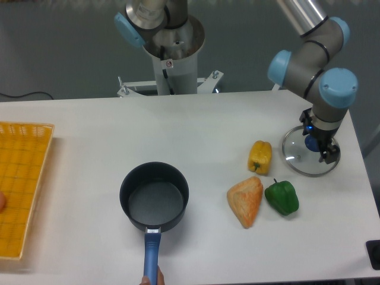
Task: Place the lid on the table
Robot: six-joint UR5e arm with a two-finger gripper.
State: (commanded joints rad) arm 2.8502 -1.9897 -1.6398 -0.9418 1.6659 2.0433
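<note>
Currently we find the lid (301, 159) lying flat on the table (196, 127), far right side, just right of the yellow pepper (259, 157) and above the green pepper (281, 198). Its rim appears to rest on the white surface all round, though the right part sits behind the tool. The gripper (317, 146) stands directly over the blue centre knob; the fingers are open above the knob and have let go.

In our judgement the placement itself is done or nearly so, and the release/retreat step is in hand. Next move calls for jaws kept apart and a further straight lift away from the knob w/o dragging the lid.

Other items: bread piece (246, 202) near the peppers, dark saucepan (154, 199) at centre-near, yellow tray (21, 190) at left edge.
</note>
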